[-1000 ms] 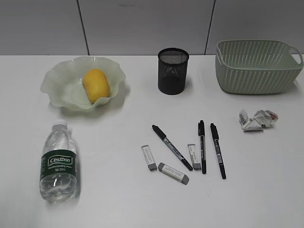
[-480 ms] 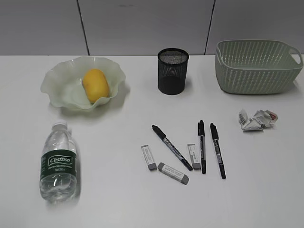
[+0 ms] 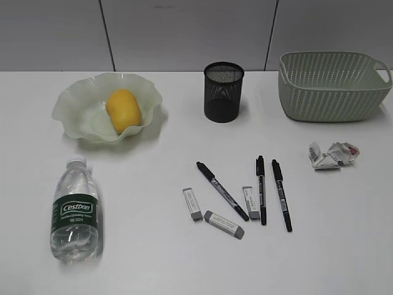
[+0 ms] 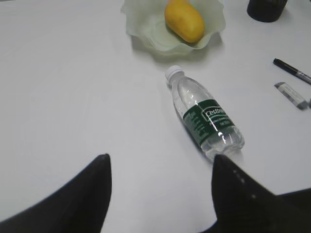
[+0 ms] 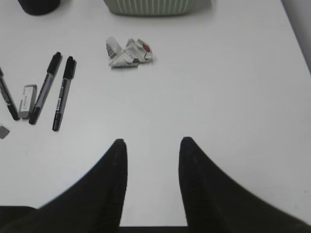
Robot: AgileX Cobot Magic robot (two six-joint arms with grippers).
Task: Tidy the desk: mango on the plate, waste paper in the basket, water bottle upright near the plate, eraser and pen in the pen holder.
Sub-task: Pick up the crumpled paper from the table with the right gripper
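The desk [image 3: 153,258] is seen from the front, down at a slant, wall to near edge. Each wrist view is aimed low across it past its own fingers; the bottle [image 4: 206,116] [image 3: 75,212] and crumpled paper [image 5: 129,52] [image 3: 331,155] are shared with the exterior view.

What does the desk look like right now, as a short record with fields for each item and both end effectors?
mango: already on the plate
water bottle: lying on its side, below the plate
waste paper: on the desk, outside the basket
pens: three, flat on the desk
erasers: three, beside the pens
pen holder: upright; contents not visible
left end effector: open, empty, short of the bottle
right end effector: open, empty, short of the paper
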